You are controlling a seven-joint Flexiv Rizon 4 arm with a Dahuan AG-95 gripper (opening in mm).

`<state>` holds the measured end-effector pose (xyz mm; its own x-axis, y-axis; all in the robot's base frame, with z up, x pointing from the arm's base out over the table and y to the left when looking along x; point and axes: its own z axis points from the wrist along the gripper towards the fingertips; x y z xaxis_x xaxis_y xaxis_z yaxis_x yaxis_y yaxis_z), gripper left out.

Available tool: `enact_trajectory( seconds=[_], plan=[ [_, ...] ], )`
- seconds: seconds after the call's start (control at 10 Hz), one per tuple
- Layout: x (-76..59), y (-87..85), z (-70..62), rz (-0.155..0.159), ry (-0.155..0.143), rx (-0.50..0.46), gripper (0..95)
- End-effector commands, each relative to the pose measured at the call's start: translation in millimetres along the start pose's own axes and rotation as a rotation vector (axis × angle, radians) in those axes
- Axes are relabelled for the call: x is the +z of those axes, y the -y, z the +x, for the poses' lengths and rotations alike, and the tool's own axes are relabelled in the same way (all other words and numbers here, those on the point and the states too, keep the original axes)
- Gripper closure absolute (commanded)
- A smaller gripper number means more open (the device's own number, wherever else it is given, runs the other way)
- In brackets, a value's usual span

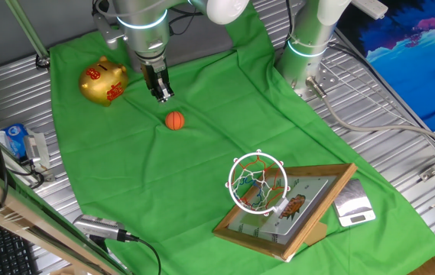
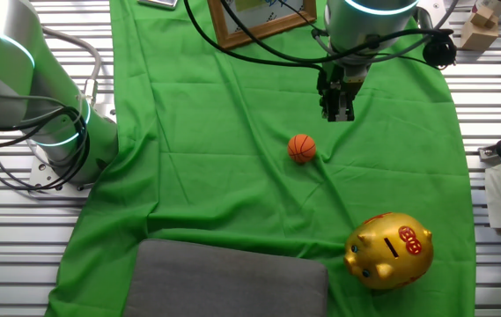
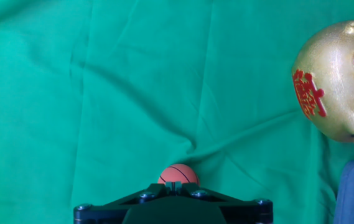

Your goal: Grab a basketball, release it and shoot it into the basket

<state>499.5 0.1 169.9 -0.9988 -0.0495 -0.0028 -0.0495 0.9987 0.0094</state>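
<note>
The basketball is a tiny orange ball with dark seams lying on the green cloth; it also shows in the other fixed view and at the bottom of the hand view. My gripper hangs above the cloth, a little up and to the left of the ball, not touching it; its jaws are pressed together and hold nothing. It shows in the other fixed view too. The basket, a white ring with multicoloured net on a wood-framed picture backboard, lies at the front right.
A gold piggy bank with red marks stands left of the gripper, also in the hand view. A second arm's base stands at the back right. A grey pad lies on the cloth edge.
</note>
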Motion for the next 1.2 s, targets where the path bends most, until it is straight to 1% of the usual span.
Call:
enact_trajectory(
  seconds=[0.1,0.3,0.4,0.5,0.6,0.7,0.8,0.9,1.1,1.2],
  plan=[
    [-0.2,0.1,-0.4,-0.003,0.001,-0.041,95.0],
    [-0.6,0.2,0.0,-0.004,0.004,-0.078,95.0],
    [-1.1,0.6,0.3,-0.006,0.007,-0.128,95.0],
    [-1.1,0.6,0.3,-0.006,0.008,-0.153,95.0],
    [-0.3,0.8,0.1,-0.003,0.010,-0.275,95.0],
    [1.5,1.3,-0.8,-0.003,0.008,-0.334,95.0],
    [5.8,2.8,-2.5,0.003,0.004,-0.444,95.0],
    [9.0,4.1,-4.8,0.002,0.005,-0.518,95.0],
    [9.3,4.7,-7.7,0.007,-0.002,-0.586,95.0],
    [9.5,4.7,-7.9,0.021,-0.009,-0.660,95.0]
  ],
)
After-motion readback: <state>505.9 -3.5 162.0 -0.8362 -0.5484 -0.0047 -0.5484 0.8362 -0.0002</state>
